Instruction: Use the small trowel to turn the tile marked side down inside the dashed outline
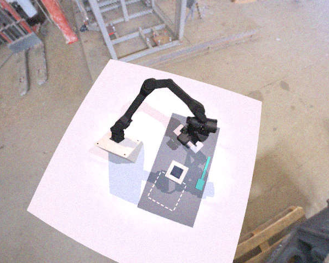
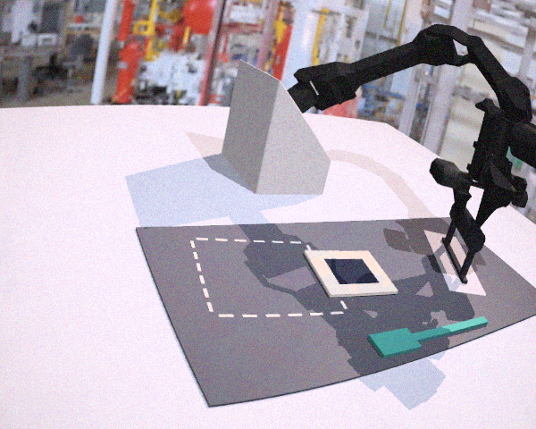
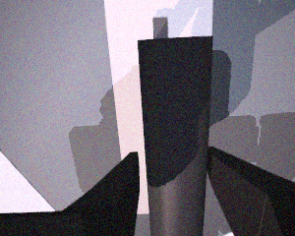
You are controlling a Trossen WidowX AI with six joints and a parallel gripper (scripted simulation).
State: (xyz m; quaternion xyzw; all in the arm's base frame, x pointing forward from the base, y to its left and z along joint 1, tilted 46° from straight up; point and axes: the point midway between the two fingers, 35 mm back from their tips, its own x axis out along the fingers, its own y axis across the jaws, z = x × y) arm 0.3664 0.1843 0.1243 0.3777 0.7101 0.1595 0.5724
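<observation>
The tile [image 1: 170, 177] [image 2: 382, 279] lies flat, dark square up, across the right end of the dashed outline [image 1: 160, 206] [image 2: 277, 315], partly outside it. The trowel's dark handle [image 2: 473, 238] [image 3: 174, 98] stands on posts above its pale rectangular blade [image 1: 198, 146] [image 2: 475, 288] [image 3: 133, 143], which rests on the mat's right part in the exterior view. My gripper [image 1: 188, 138] [image 2: 470, 214] [image 3: 171, 156] points down with its fingers open narrowly around the handle. In the wrist view a thin gap shows beside the left finger; the right finger meets the handle's edge.
A teal flat-bladed tool [image 1: 199, 184] [image 2: 395, 341] lies along the edge of the grey mat [image 1: 184, 217] [image 2: 189, 355]. The arm's pale wedge-shaped base [image 1: 130, 147] [image 2: 287, 152] stands on the white table [image 1: 74, 198] [image 2: 74, 323] behind the mat.
</observation>
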